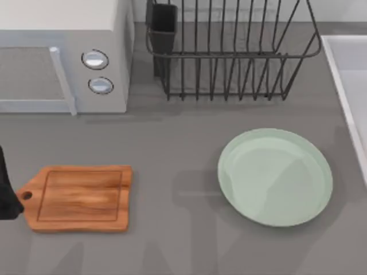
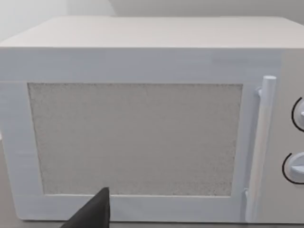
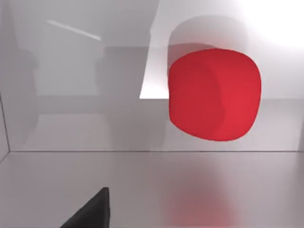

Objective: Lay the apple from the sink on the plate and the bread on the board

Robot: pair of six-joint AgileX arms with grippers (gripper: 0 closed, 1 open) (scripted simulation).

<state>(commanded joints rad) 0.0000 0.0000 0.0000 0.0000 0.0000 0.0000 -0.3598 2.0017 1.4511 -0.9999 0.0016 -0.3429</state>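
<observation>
The red apple [image 3: 214, 95] sits inside the pale sink [image 3: 85, 171], close to its wall. A dark part of my right gripper [image 3: 92, 213] shows in front of the apple, apart from it. The sink's raised rim [image 1: 343, 86] runs down the table's right edge. The pale green plate [image 1: 275, 176] lies right of centre with nothing on it. The wooden board [image 1: 80, 197] lies bare at the front left, handle pointing left. My left gripper [image 1: 4, 195] hangs at the left edge beside that handle. The bread is out of view.
A white microwave [image 1: 63, 54] stands at the back left with its door shut, and the left wrist view faces its door [image 2: 137, 137]. A black wire dish rack [image 1: 229, 51] stands at the back middle.
</observation>
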